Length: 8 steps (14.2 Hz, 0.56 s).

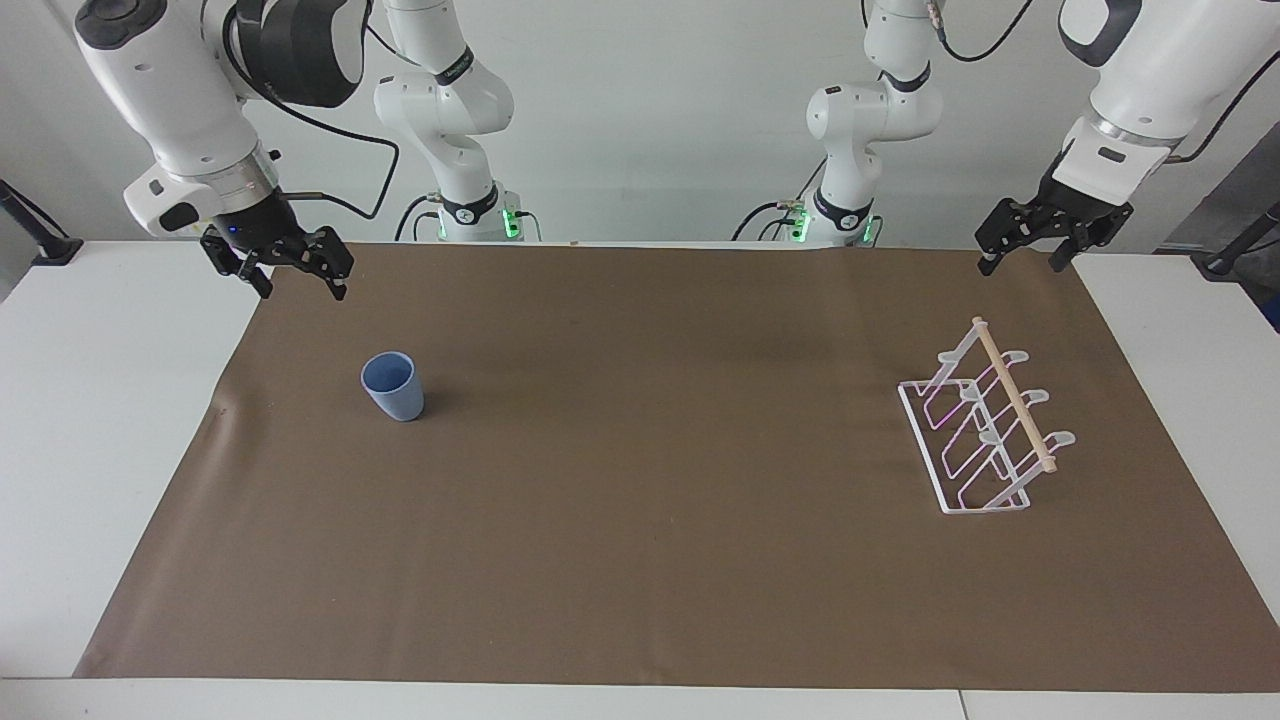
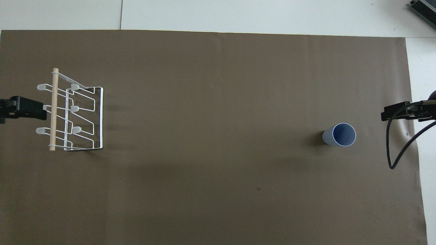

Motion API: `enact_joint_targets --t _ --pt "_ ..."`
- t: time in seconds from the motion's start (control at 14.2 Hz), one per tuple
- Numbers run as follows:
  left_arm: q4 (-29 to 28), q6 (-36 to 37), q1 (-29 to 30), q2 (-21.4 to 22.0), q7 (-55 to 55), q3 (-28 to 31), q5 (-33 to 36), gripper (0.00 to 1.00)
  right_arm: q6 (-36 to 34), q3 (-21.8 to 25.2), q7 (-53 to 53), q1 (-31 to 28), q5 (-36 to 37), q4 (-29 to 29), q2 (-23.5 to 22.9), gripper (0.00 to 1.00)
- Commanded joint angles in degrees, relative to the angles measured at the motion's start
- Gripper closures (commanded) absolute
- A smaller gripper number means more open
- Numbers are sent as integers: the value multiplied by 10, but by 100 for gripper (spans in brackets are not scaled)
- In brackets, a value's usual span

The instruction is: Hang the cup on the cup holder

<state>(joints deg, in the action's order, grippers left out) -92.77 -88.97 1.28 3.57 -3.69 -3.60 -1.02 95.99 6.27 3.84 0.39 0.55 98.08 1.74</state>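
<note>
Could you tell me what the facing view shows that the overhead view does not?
Only the facing view shows both arms' bases and the whole open right gripper and left gripper, both raised. Only the overhead view looks straight into the light-blue cup, upright and empty. Both show the cup on the brown mat, and the white wire cup holder toward the left arm's end.

We see only two things standing on the brown mat point(image 1: 640, 560): the cup point(image 1: 393, 386) toward the right arm's end and the cup holder point(image 1: 985, 430) toward the left arm's end, well apart. The wide stretch of tabletop point(image 1: 90, 420) between them lies bare for passage.
</note>
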Motion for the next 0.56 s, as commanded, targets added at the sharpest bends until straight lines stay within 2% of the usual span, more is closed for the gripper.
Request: enact_joint_targets --t 0.0,0.49 --pt "-19 0 5 17 -5 -3 1 0 9 -1 6 -4 -13 7 6 0" --pt "-19 -1 2 17 -4 -4 1 0 24 -1 4 0 -13 8 5 0"
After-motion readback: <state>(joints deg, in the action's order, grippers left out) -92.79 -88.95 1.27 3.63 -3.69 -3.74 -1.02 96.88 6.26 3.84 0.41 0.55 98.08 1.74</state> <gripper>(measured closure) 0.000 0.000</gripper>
